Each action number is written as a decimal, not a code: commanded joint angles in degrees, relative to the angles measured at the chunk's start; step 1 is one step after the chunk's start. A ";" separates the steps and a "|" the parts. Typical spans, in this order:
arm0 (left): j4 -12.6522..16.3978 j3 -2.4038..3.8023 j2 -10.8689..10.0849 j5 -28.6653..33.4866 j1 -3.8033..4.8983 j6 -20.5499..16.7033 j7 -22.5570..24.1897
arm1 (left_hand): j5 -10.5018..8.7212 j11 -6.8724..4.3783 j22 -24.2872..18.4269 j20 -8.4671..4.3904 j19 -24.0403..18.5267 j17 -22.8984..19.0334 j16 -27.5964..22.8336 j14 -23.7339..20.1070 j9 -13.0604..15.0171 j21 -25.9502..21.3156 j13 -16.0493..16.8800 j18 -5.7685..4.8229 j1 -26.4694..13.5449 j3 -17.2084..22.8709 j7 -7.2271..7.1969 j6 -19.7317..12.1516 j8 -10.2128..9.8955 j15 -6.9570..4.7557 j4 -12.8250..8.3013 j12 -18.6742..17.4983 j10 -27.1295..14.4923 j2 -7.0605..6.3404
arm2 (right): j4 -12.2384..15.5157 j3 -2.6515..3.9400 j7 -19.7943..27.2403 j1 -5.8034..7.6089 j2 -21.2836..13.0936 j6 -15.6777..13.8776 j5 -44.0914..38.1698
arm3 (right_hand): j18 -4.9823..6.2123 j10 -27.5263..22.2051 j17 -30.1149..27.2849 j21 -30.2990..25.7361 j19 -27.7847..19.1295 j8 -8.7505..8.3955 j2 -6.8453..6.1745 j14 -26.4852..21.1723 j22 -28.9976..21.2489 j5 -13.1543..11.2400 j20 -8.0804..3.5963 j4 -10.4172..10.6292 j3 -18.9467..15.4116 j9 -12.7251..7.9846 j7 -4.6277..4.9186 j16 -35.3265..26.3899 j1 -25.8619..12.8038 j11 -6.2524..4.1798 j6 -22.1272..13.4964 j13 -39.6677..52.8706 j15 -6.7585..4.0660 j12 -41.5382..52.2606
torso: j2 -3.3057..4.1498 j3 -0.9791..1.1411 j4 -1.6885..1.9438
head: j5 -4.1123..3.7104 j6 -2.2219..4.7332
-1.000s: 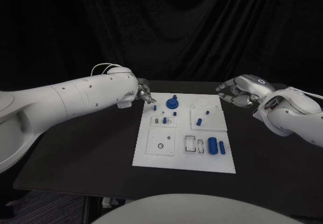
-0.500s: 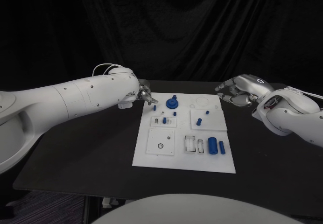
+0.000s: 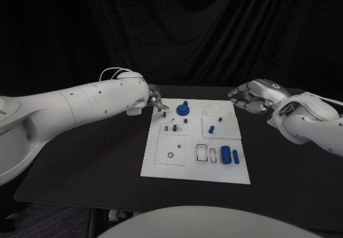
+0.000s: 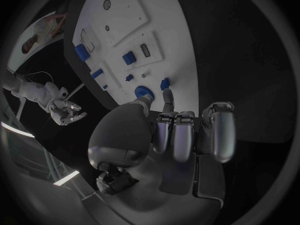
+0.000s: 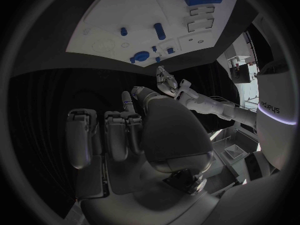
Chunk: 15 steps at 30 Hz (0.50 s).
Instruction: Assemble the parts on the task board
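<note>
The white task board [image 3: 168, 167] lies in the middle of the black table. On it are a round blue knob [image 3: 184, 107], a small blue peg [image 3: 163, 114] at the far-left corner, more small blue pegs [image 3: 211, 130], and a large blue cylinder [image 3: 226, 154]. My left hand [image 3: 153, 101] hovers over the far-left corner. One fingertip reaches toward the small peg [image 4: 165, 83], the thumb stands near the knob [image 4: 143, 92], and nothing is held. My right hand [image 3: 250, 97] hangs off the far-right corner, fingers curled in on nothing.
Bare black table surrounds the board [image 5: 106, 22] on both sides and toward the near edge. A dark curtain hangs behind the table. A slim blue part [image 3: 236, 157] lies beside the large cylinder at the board's near right.
My left arm has edged slightly toward the board's far-left corner. The right hand and the parts have not moved.
</note>
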 commanded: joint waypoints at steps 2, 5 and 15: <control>-0.40 -0.01 0.31 0.33 -0.01 0.28 0.01 | 0.83 0.41 11.62 0.41 0.20 15.09 0.15 5.95 0.04 -0.24 15.06 0.03 0.01 0.10 -0.13 0.20 -0.39 0.36 -0.42 0.20 6.09 0.18 | 0.20 0.05 -0.66 -0.08 -0.11 0.04 -0.10 | -0.11 6.07 15.09 -0.34 4.53 -0.15 0.12 6.10 14.00 0.29 0.40 0.10 0.27 -0.05 -0.13 0.17 -0.37 0.20 0.27 15.09 0.35 0.15 | -0.02 -0.01 0.04 | -0.15 -0.01; -0.58 -0.02 0.47 0.33 -0.03 0.24 0.09 | 1.12 0.38 11.64 0.41 0.24 15.09 0.15 5.95 0.07 -0.17 15.06 0.01 0.32 0.19 -0.16 0.23 -0.41 0.34 -0.53 0.20 6.09 0.14 | 0.24 0.05 -0.66 -0.08 -0.15 0.03 -0.10 | -0.11 6.07 15.09 -0.34 4.53 -0.15 0.12 6.10 14.00 0.29 0.40 0.10 0.27 -0.05 -0.13 0.17 -0.37 0.20 0.27 15.09 0.35 0.15 | -0.02 -0.01 0.04 | -0.11 -0.01; -1.05 -0.03 0.79 0.33 -0.13 0.23 0.76 | 1.56 0.31 11.63 0.38 0.22 15.09 0.15 5.95 0.27 -0.20 15.06 0.02 0.95 0.44 -0.26 0.44 -0.26 0.30 -0.70 0.20 6.09 0.12 | 0.50 0.05 -0.70 -0.07 -0.42 -0.01 -0.10 | -0.11 6.07 15.09 -0.34 4.53 -0.15 0.12 6.10 14.00 0.29 0.40 0.10 0.27 -0.05 -0.13 0.17 -0.37 0.20 0.27 15.09 0.35 0.15 | 0.02 -0.03 0.03 | -0.02 -0.01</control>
